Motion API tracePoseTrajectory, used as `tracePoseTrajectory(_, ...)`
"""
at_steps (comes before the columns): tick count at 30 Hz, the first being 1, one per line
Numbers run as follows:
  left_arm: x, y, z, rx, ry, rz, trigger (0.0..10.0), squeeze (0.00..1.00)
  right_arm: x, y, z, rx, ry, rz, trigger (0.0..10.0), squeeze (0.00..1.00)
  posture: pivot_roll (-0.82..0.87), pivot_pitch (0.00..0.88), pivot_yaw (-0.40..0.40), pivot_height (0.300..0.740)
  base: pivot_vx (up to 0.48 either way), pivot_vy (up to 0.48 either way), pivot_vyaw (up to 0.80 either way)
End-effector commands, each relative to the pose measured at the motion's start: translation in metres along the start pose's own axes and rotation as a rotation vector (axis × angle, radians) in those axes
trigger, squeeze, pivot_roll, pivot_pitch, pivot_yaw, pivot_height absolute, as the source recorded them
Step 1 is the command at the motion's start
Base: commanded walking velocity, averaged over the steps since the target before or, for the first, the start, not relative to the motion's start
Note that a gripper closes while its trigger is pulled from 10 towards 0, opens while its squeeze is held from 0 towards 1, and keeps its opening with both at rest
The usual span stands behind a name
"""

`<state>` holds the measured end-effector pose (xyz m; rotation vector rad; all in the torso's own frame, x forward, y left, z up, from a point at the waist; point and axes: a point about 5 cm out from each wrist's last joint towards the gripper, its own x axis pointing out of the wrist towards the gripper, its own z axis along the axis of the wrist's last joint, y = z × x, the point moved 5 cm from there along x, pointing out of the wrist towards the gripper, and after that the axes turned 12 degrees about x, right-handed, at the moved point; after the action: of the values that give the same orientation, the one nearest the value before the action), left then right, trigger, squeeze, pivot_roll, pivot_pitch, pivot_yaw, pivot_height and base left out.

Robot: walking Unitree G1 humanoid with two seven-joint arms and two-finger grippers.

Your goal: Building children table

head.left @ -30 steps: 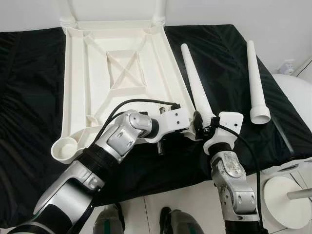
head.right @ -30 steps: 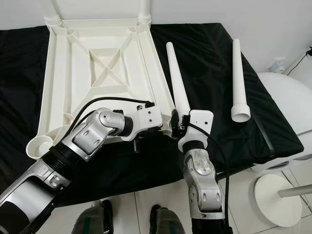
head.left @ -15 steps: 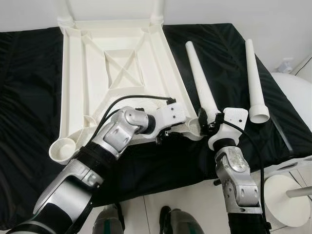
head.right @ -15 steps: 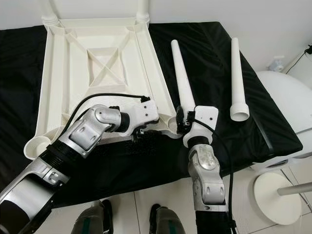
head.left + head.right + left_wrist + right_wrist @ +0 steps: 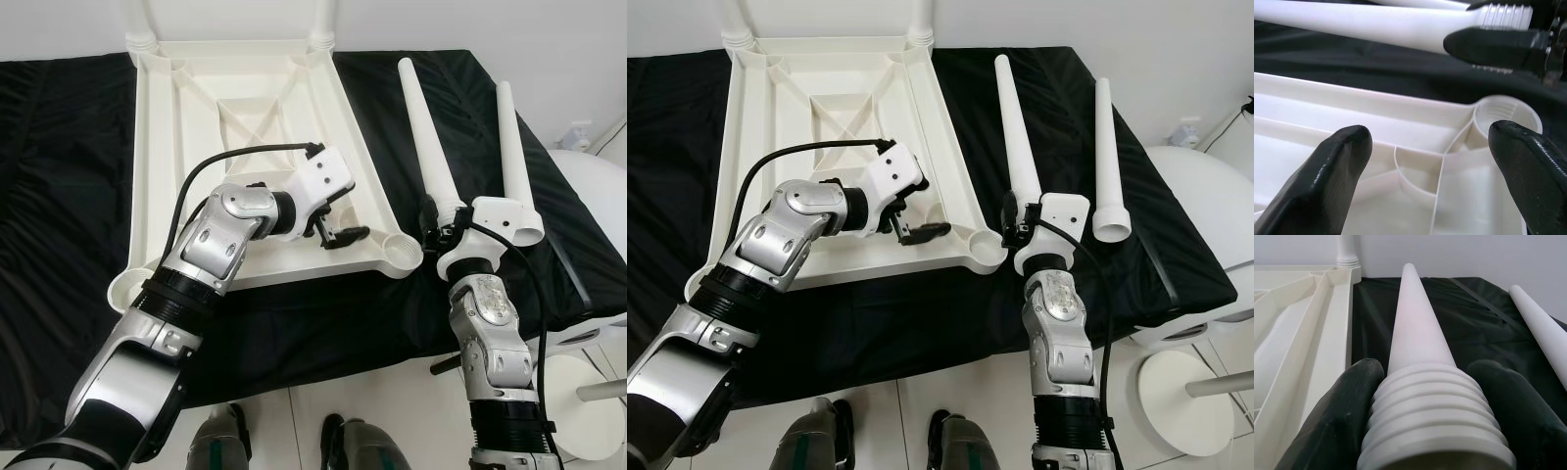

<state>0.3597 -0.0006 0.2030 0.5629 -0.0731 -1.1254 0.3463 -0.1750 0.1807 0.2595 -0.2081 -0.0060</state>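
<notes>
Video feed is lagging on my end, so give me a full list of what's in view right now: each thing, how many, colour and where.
Tabletop: 1, white, upside down on the cloth, ribbed underside up, two legs already fitted at its far corners.
Empty leg sockets: 2, white, near right and near left corners of the tabletop.
Held leg: 1, white, tapered, above the cloth just right of the tabletop, threaded end near the robot.
Loose leg: 1, white, on the cloth further right.
Cloth: 1, black, covering the work surface.
Round base: 1, white, on the floor at right.
Left gripper: open, over the tabletop's underside near the right empty socket.
Right gripper: shut on the held leg's threaded end.
</notes>
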Motion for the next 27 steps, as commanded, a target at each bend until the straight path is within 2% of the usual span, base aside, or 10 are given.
tracePoseTrajectory(1,0.0,0.01,-0.001,-0.027,0.008,0.093,10.0,0.0,0.001,-0.005,0.005,-0.006,-0.025,-0.006,10.0,0.0,0.02,0.108,-0.075,0.74,0.0,0.0,0.0)
tracePoseTrajectory(2,0.0,0.01,-0.001,-0.027,0.008,0.093,10.0,0.0,0.001,-0.005,0.005,-0.006,-0.025,-0.006,10.0,0.0,0.02,0.108,-0.075,0.74,0.0,0.0,0.0)
tracePoseTrajectory(4,-0.003,0.027,0.0,-0.075,-0.002,0.222,10.0,0.0,0.008,-0.005,0.006,-0.015,-0.041,-0.001,10.0,0.0,0.02,0.098,-0.076,0.74,0.0,0.0,0.0)
tracePoseTrajectory(9,-0.008,0.041,0.002,-0.125,-0.021,0.331,10.0,0.0,0.013,-0.005,0.009,-0.016,-0.06,0.006,10.0,0.0,0.03,0.092,-0.075,0.74,0.0,0.0,0.0)
tracePoseTrajectory(11,-0.015,0.053,0.004,-0.162,-0.042,0.424,10.0,0.0,0.017,-0.002,0.011,-0.015,-0.071,0.018,10.0,0.0,0.03,0.088,-0.074,0.74,0.0,0.0,0.0)
tracePoseTrajectory(14,-0.019,0.058,0.003,-0.18,-0.044,0.475,10.0,0.0,0.019,-0.001,0.013,-0.015,-0.077,0.021,10.0,0.0,0.04,0.084,-0.074,0.74,0.0,0.0,0.0)
tracePoseTrajectory(17,-0.029,0.066,0.003,-0.166,-0.05,0.583,10.0,0.0,0.025,0.002,0.018,-0.012,-0.103,0.031,10.0,0.0,0.04,0.082,-0.073,0.74,0.0,0.0,0.0)
tracePoseTrajectory(23,-0.033,0.069,0.0,-0.146,-0.042,0.629,10.0,0.0,0.027,0.004,0.018,-0.005,-0.112,0.037,10.0,0.0,0.04,0.08,-0.073,0.74,0.0,0.0,0.0)
tracePoseTrajectory(26,-0.039,0.073,-0.007,-0.151,-0.032,0.696,10.0,0.0,0.03,0.01,0.019,-0.002,-0.132,0.065,10.0,0.0,0.05,0.073,-0.062,0.74,0.0,0.0,0.0)
tracePoseTrajectory(27,-0.042,0.074,-0.015,-0.147,0.002,0.744,10.0,0.0,0.031,0.012,0.02,0.0,-0.143,0.075,10.0,0.0,0.04,0.072,-0.054,0.74,0.0,0.0,0.0)
